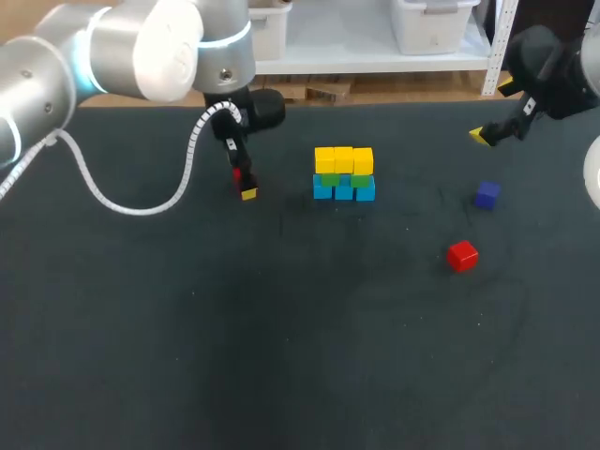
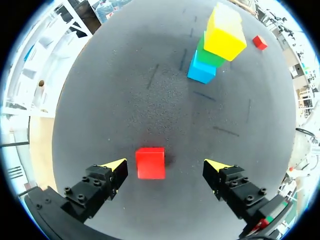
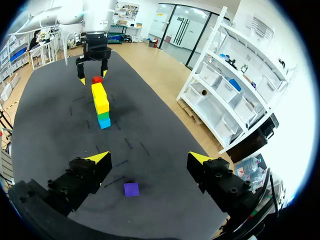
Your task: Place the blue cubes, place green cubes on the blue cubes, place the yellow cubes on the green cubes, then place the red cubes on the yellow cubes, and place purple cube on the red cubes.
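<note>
Left gripper (image 2: 166, 169) gapes wide, holding nothing; red cube (image 2: 150, 162) sits between its fingers (image 2: 114, 169), off-centre, well apart from the stack (image 2: 216, 47). Centre yourself over it, descend, close squarely on flat faces.

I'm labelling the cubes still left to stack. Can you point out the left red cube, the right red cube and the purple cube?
left red cube (image 2: 150, 162), left wrist view, middle of its top face
right red cube (image 1: 462, 255), head view, middle of the cube
purple cube (image 3: 131, 189), right wrist view, middle of its top face
</note>
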Robot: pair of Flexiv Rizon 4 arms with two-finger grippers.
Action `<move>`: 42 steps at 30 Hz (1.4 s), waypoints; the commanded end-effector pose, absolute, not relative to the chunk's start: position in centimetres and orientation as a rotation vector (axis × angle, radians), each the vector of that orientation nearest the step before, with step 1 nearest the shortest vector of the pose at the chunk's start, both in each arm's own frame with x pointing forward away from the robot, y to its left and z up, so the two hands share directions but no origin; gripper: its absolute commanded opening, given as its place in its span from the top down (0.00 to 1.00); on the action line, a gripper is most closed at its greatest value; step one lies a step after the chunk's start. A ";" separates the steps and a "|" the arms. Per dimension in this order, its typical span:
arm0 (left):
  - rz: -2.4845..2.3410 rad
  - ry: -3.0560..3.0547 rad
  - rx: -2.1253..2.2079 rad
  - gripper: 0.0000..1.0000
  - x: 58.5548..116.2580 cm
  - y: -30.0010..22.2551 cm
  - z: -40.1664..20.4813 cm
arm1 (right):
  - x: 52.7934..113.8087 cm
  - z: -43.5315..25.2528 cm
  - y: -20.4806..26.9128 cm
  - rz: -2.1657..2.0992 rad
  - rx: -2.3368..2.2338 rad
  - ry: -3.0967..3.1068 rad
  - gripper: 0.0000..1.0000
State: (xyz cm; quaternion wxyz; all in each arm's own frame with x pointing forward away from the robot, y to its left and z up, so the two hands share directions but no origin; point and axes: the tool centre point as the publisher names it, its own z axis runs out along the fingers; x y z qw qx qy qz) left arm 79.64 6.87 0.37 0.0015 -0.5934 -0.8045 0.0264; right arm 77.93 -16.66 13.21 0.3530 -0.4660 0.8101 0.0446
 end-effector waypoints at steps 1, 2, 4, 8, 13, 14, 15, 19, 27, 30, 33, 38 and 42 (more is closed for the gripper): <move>0.090 -2.507 -1.855 0.05 80.3 6.7 0.2 | 77.9 13.2 -16.6 0.110 -1.203 2.097 0.00; 0.091 -2.506 -1.855 0.13 80.4 6.7 0.2 | 77.9 13.2 -16.6 0.110 -1.203 2.097 0.00; 0.090 -2.503 -1.856 0.30 80.3 6.7 0.2 | 77.9 13.2 -16.6 0.110 -1.203 2.097 0.00; 0.075 -2.494 -1.861 1.00 80.2 6.8 0.4 | 77.9 13.2 -16.6 0.110 -1.203 2.097 0.00; 0.066 -2.487 -1.866 1.00 79.9 6.8 1.2 | 77.9 13.2 -16.6 0.110 -1.203 2.097 0.00; 0.064 -2.484 -1.867 1.00 79.9 6.8 1.5 | 77.9 13.2 -16.6 0.110 -1.203 2.097 0.00; 0.064 -2.482 -1.870 1.00 79.8 6.7 1.8 | 77.9 13.2 -16.6 0.110 -1.203 2.097 0.00; 0.085 -2.487 -1.899 1.00 79.6 6.6 3.7 | 77.9 13.2 -16.6 0.110 -1.203 2.097 0.00; -0.039 -2.436 -1.936 0.89 79.7 6.9 4.2 | 77.9 13.2 -16.6 0.110 -1.203 2.097 0.00; 0.007 -2.499 -1.906 0.00 80.1 7.1 3.7 | 77.9 13.2 -16.6 0.110 -1.203 2.097 0.00; 0.001 -2.531 -1.898 0.00 80.2 7.2 3.8 | 77.9 13.2 -16.6 0.110 -1.203 2.097 0.00; 0.000 -2.504 -1.898 0.00 79.7 7.2 3.5 | 77.9 13.2 -16.6 0.110 -1.203 2.097 0.00; 0.010 -2.487 -1.897 0.00 79.2 7.2 2.6 | 77.9 13.2 -16.6 0.110 -1.203 2.097 0.00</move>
